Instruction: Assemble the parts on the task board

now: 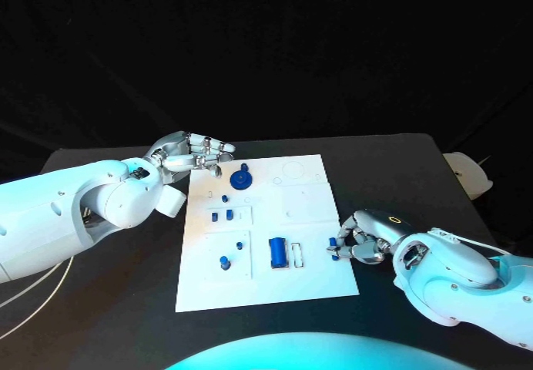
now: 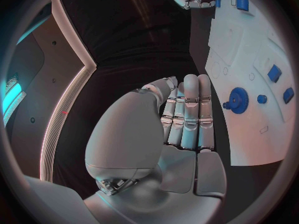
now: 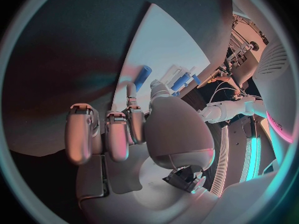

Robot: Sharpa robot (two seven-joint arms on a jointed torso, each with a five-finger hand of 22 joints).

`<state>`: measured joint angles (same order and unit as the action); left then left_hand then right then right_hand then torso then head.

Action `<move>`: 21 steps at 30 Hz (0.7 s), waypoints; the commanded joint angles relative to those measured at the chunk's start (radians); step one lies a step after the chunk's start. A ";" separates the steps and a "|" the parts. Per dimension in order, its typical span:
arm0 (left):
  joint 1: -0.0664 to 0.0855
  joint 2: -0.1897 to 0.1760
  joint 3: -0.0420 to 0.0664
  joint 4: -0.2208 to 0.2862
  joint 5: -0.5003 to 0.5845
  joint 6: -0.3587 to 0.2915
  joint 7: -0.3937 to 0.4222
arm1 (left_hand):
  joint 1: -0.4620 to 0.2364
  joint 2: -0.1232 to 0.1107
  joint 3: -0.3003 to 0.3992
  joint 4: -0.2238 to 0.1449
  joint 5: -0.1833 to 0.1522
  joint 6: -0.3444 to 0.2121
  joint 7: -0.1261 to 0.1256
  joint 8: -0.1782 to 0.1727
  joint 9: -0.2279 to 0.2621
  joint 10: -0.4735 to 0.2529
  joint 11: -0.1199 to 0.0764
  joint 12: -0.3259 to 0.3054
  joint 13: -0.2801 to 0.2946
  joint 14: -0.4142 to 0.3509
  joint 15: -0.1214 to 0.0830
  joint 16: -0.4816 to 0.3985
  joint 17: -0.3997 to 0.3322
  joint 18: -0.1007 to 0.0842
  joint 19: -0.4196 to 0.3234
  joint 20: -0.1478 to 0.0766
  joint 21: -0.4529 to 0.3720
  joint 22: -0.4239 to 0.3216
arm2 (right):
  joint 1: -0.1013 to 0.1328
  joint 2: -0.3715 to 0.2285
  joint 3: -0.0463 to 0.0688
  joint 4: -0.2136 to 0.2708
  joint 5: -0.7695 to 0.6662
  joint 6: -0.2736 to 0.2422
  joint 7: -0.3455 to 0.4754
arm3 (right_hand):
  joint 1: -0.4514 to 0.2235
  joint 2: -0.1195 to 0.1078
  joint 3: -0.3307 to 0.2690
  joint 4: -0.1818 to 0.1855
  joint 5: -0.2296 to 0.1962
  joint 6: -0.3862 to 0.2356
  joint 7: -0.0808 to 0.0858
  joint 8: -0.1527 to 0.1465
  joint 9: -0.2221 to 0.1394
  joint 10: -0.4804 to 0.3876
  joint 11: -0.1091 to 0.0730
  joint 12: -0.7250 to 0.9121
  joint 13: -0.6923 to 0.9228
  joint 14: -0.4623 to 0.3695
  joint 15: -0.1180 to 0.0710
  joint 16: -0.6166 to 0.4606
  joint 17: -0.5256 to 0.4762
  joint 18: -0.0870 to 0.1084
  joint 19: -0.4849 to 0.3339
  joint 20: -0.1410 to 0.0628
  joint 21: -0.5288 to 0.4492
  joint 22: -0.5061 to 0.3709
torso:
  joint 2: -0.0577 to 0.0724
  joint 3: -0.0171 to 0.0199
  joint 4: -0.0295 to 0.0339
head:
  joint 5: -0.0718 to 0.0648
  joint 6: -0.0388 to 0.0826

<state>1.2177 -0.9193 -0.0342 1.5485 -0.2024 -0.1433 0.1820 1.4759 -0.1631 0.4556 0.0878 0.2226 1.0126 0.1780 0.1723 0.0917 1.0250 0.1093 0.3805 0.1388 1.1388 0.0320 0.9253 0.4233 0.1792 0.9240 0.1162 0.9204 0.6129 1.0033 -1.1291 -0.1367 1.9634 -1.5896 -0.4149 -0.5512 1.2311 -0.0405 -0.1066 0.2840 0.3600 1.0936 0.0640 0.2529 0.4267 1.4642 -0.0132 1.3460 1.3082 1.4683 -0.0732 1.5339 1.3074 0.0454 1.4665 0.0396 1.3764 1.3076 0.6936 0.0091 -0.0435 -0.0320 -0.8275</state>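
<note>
**Right hand pinching a small blue part at the board's edge**

At the right edge of the white board [image 1: 266, 231], the right hand [image 1: 367, 237] has its fingers [image 1: 346, 248] curled in around a small blue part [image 1: 332, 248], which sits just at the board's rim, between the fingertips. It looks pinched rather than merely touched, though the contact is too small to be sure. My reading is that this part is being carried to, or lifted from, a seat on the board. To do it well, the hand should keep the part upright, hold the pinch low on the piece, and come down straight over its socket rather than sliding across the plate, which could shift under a sideways push.

At the far left corner of the board, the left hand [image 1: 191, 151] hovers with its fingers [image 2: 190, 114] laid together side by side and bent inward, holding nothing I can make out. It is close to the blue gear [image 1: 243, 180], which the left wrist view [image 2: 238, 100] shows lying flat on the board.

Just beside the right hand lie a blue cylinder [image 1: 278, 252] and a white slot [image 1: 296, 255]; these are the nearest things to knock. Small blue pegs [image 1: 221, 216] stand well apart, further up the board, with another peg [image 1: 224, 263] lower left. The black bench [image 1: 111, 308] carries the board.
</note>
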 commanded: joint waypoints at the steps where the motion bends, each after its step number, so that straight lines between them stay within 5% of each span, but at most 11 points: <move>1: 0.000 0.000 0.000 0.003 0.004 0.018 0.005 | -0.001 0.011 -0.006 0.000 0.000 -0.006 0.000 0.006 -0.001 -0.010 0.000 0.007 0.002 -0.006 -0.002 -0.004 -0.001 0.006 -0.004 0.005 -0.004 -0.002 | -0.003 0.007 -0.001 -0.006 -0.036 0.024 -0.009 | 0.020 0.006 0.000 -0.009 0.006 0.009 -0.003 -0.005 0.000 0.008 0.002 0.005 0.119 0.085 0.001 -0.003 0.183 -0.008 0.038 0.001 0.004 0.214 | 0.001 0.0004 -0.0001 | 0.003 -0.001; 4: 0.000 -0.001 0.000 0.004 0.004 0.018 0.005 | -0.001 0.011 -0.006 0.000 0.000 -0.006 0.000 0.006 -0.001 -0.010 0.000 0.007 0.002 -0.006 -0.002 -0.004 -0.001 0.006 -0.004 0.005 -0.004 -0.002 | -0.005 0.014 -0.001 -0.013 -0.067 0.028 -0.011 | 0.044 0.014 0.006 -0.018 0.000 0.013 -0.005 -0.006 0.000 0.009 0.000 0.005 0.120 0.085 -0.001 -0.003 0.183 -0.008 0.038 0.000 0.005 0.214 | 0.001 0.0004 -0.0004 | 0.005 -0.002; 9: 0.000 -0.003 0.000 0.005 0.004 0.017 0.004 | -0.001 0.011 -0.006 0.000 0.000 -0.006 0.000 0.006 -0.001 -0.010 0.000 0.007 0.002 -0.006 -0.002 -0.004 -0.001 0.006 -0.004 0.005 -0.004 -0.002 | -0.012 0.026 -0.002 -0.024 -0.117 0.037 -0.014 | 0.106 0.029 0.034 -0.047 -0.084 0.018 -0.009 -0.009 0.000 0.009 -0.005 0.004 0.120 0.085 -0.005 -0.003 0.183 -0.008 0.038 -0.004 0.005 0.215 | 0.001 0.0009 -0.0010 | 0.008 -0.004; 21: 0.000 -0.006 0.000 0.007 0.004 0.018 0.003 | -0.001 0.012 -0.006 0.000 0.000 -0.006 0.000 0.006 -0.001 -0.010 0.000 0.007 0.002 -0.006 -0.002 -0.004 -0.002 0.006 -0.004 0.005 -0.005 -0.002 | -0.024 0.047 -0.003 -0.042 -0.203 0.098 -0.019 | 0.236 0.023 0.115 -0.132 -0.167 0.030 -0.017 -0.013 -0.003 0.008 -0.012 0.006 0.123 0.086 -0.011 -0.002 0.188 -0.009 0.039 -0.011 0.005 0.215 | 0.000 -0.0003 -0.0012 | 0.005 -0.006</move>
<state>1.2177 -0.9256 -0.0343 1.5519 -0.2024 -0.1424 0.1808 1.4759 -0.1630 0.4556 0.0878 0.2226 1.0126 0.1781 0.1724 0.0918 1.0250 0.1093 0.3866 0.1396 1.1389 0.0320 0.9253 0.4234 0.1791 0.9240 0.1162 0.9205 0.6120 0.9881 -1.0832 -0.1326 1.9323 -1.7431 -0.3880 -0.5534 1.4076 -0.0648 0.0086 0.1559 0.1970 1.1151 0.0467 0.2472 0.4253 1.4596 -0.0140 1.3511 1.3157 1.4644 -0.0768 1.5339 1.3074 0.0453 1.4626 0.0357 1.3798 1.3073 0.6936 0.0096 -0.0445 -0.0252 -0.8332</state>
